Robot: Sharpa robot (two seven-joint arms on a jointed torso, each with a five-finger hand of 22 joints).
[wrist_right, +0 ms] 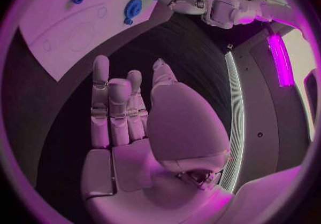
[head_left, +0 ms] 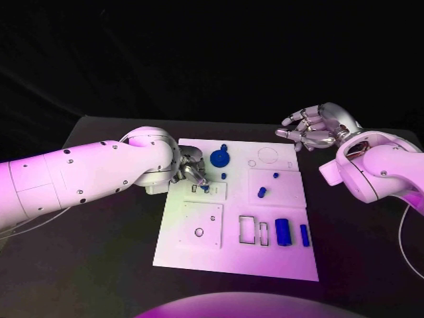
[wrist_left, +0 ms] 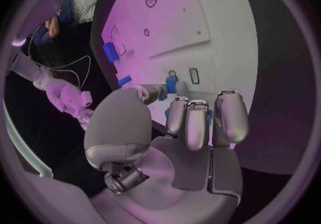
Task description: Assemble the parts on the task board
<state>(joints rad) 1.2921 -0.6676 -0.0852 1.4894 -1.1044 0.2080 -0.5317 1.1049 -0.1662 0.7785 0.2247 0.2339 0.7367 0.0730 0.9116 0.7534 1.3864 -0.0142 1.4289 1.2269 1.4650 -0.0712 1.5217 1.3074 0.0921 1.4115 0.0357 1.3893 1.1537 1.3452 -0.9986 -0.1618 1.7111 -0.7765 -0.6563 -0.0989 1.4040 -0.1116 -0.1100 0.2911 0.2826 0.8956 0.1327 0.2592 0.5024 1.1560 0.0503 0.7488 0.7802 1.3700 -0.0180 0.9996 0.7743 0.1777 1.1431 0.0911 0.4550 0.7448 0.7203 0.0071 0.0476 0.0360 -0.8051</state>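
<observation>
The white task board [head_left: 233, 255] lies mid-table. My left hand [head_left: 191, 175] hovers over its left back part and pinches a small blue part [head_left: 205, 188] at its fingertips, just above the board. The left wrist view shows that blue part [wrist_left: 171, 85] between the thumb and fingers of the left hand [wrist_left: 194, 128]. My right hand [head_left: 313, 129] hangs off the board's back right corner, fingers apart and empty; the right wrist view shows the same hand [wrist_right: 127, 117]. A round blue part [head_left: 220, 158] sits at the board's back, and two blue blocks [head_left: 283, 232] lie at the front right.
Small blue pieces [head_left: 262, 192] dot the board's middle. Empty rectangular slots [head_left: 248, 229] lie beside the blue blocks. A raised square plate [head_left: 203, 225] with a hole occupies the board's front left. Black table [head_left: 97, 265] surrounds the board.
</observation>
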